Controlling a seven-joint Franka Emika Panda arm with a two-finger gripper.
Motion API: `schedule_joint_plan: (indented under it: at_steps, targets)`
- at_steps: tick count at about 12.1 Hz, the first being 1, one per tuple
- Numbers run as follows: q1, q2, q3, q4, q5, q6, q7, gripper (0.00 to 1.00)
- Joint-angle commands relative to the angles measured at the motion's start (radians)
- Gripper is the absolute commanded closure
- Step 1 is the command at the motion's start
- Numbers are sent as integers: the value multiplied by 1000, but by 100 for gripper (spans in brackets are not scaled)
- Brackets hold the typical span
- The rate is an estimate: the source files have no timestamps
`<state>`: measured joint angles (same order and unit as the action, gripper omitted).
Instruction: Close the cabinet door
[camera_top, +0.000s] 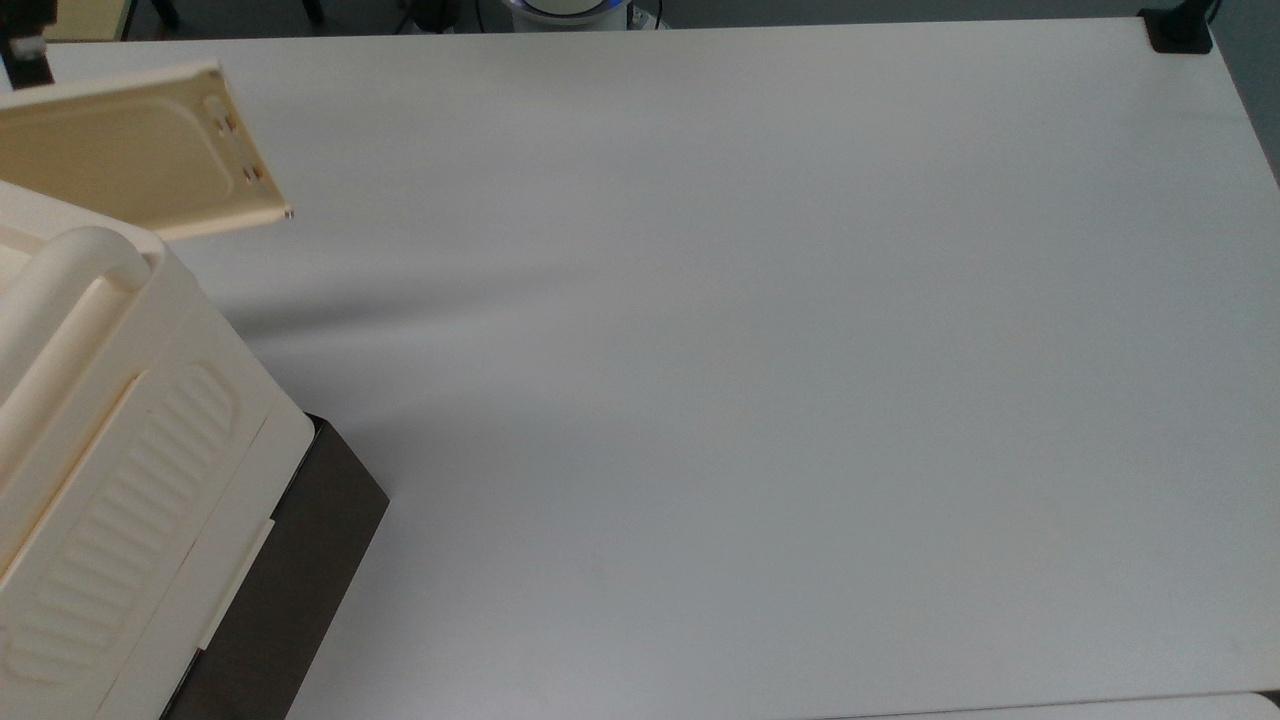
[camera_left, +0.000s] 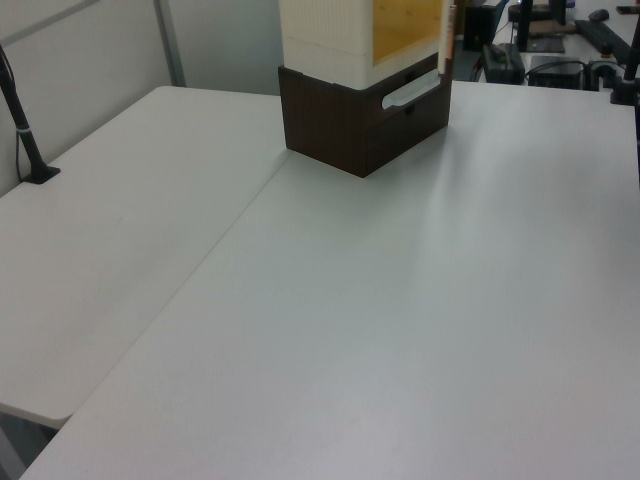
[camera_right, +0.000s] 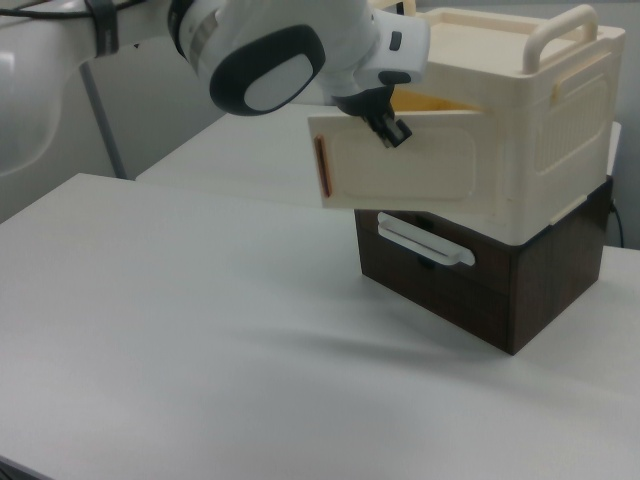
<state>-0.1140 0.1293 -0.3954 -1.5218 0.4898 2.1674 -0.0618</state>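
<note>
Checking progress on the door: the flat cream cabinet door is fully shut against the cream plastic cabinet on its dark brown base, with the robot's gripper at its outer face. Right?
Not quite. The flat cream cabinet door is not shut: the right view shows it partly open, a gap showing between it and the cream plastic cabinet. The gripper is at its outer face.

Cabinet door (camera_top: 130, 150) ajar beside cabinet (camera_top: 110, 430)

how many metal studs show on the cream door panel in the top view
3: two on the flat cream-beige plastic cabinet door near its free edge, one upper, one lower, and one at the bottom corner. More may be hidden.
</note>
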Motion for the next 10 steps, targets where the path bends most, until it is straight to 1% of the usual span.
schedule_joint_plan:
  at_steps: [1,2,3,4,5,6,7,9,10]
  targets:
    - [39,108,45,25,122,313,26,100]
    - [39,146,70,31,128,419,36,100]
    - [36,168,72,32,127,460,36,99]
    - [33,164,72,28,116,457,25,98]
    - [34,147,72,19,105,419,-10,98]
    - [30,129,72,18,89,304,-71,98]
    - [25,98,72,18,23,150,-134,98]
    - [25,49,72,20,-150,-89,-159,97]
    - [36,21,76,18,-196,-195,-158,97]
